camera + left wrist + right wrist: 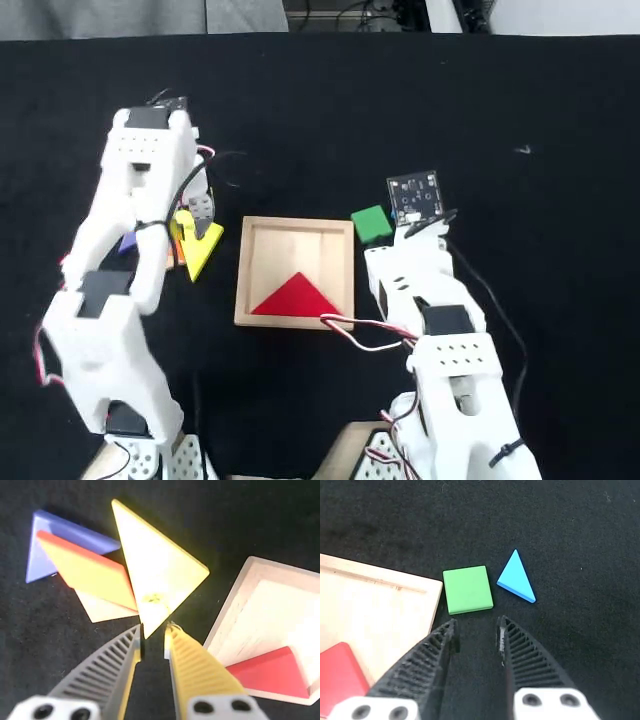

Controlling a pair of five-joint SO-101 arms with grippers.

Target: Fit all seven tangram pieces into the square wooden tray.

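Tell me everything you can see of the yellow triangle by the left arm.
The yellow triangle is a large, flat piece that looks like painted wood, with a scuff near one corner. That corner is by the left gripper's fingertips, not held. It sits outside the wooden tray, apart from it, one edge meeting the orange piece.

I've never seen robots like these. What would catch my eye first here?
A lone red triangle lies in the wooden tray at the centre. The left gripper hovers, empty, over a big yellow triangle beside the tray, while the right gripper hangs open by a green square and a blue triangle.
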